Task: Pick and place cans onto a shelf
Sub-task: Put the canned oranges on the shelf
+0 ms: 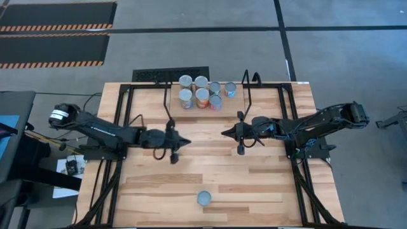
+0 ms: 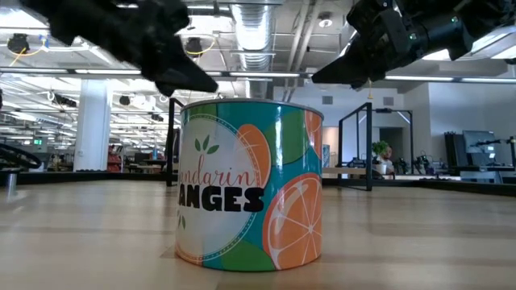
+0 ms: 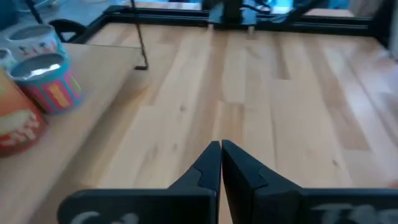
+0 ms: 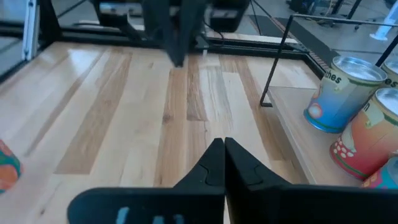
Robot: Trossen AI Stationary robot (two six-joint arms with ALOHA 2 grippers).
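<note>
While seven cans (image 1: 202,92) stand bunched on the shelf (image 1: 267,95) at the far edge of the bench (image 1: 267,184), the eighth can (image 1: 204,198) sits alone well away from the shelf, near the bench's front edge. Between shelf and lone can, the left end effector (image 1: 186,140) and right end effector (image 1: 224,132) face each other, each with fingers pressed together on nothing

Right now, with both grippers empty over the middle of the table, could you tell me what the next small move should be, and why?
Probably open the left gripper and swing it toward the lone can near the table's front edge: seven cans already stand on the shelf, and both grippers are shut on nothing.
</note>
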